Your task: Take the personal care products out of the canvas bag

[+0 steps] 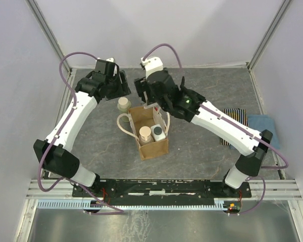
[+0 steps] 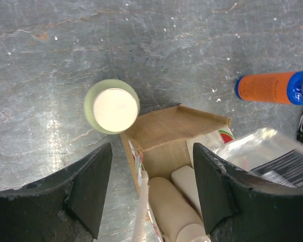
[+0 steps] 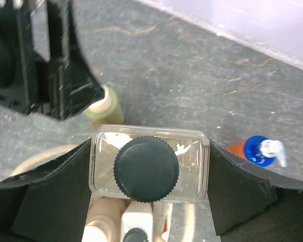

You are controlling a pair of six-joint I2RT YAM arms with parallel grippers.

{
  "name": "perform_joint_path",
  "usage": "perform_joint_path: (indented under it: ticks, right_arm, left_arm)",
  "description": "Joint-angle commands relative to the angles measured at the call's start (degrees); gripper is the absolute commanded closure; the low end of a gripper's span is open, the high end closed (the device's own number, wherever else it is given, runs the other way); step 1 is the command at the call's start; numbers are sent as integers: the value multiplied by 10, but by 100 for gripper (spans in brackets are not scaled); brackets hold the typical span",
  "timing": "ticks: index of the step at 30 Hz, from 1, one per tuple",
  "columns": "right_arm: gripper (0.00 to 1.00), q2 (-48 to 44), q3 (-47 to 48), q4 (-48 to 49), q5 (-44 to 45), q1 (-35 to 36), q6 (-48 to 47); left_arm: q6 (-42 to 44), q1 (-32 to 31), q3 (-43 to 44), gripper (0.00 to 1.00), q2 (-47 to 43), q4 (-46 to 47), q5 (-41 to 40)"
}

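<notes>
The canvas bag stands open mid-table, with a beige bottle and a white dark-capped bottle upright inside. My right gripper is shut on a clear rectangular bottle with a dark ribbed cap, held above the bag's far end. A pale green bottle with a cream lid stands on the table just left of the bag's far corner. My left gripper hovers open over that far edge, with nothing between its fingers. The beige bottle shows below it inside the bag.
An orange bottle with a blue cap stands on the table beyond the bag, also seen as the orange bottle beside my right finger. A striped folded cloth and a blue folded cloth lie at the right edge. One cream handle loops out on the bag's left.
</notes>
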Motion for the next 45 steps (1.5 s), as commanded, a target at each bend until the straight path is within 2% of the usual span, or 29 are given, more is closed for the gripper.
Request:
perform_joint_path:
  ticks: [1, 6, 14, 21, 31, 40, 45]
  right_arm:
    - [37, -66, 50, 80, 54, -42, -33]
    - [37, -79, 51, 87, 44, -86, -32]
    - [37, -58, 50, 66, 25, -134, -28]
    - [35, -72, -36, 75, 11, -158, 5]
    - [34, -94, -217, 127, 1, -171, 54]
    - [34, -98, -294, 154, 4, -177, 78]
    - [33, -112, -332, 164, 19, -177, 84]
  left_arm:
    - [-18, -24, -2, 29, -36, 46, 20]
    - [-19, -64, -6, 29, -36, 69, 27]
    - [1, -132, 15, 30, 25, 66, 66]
    - [6, -157, 0, 31, 53, 58, 71]
    - [13, -191, -24, 32, 50, 45, 79]
    - [12, -213, -64, 32, 53, 43, 104]
    - [-5, -214, -58, 32, 56, 10, 92]
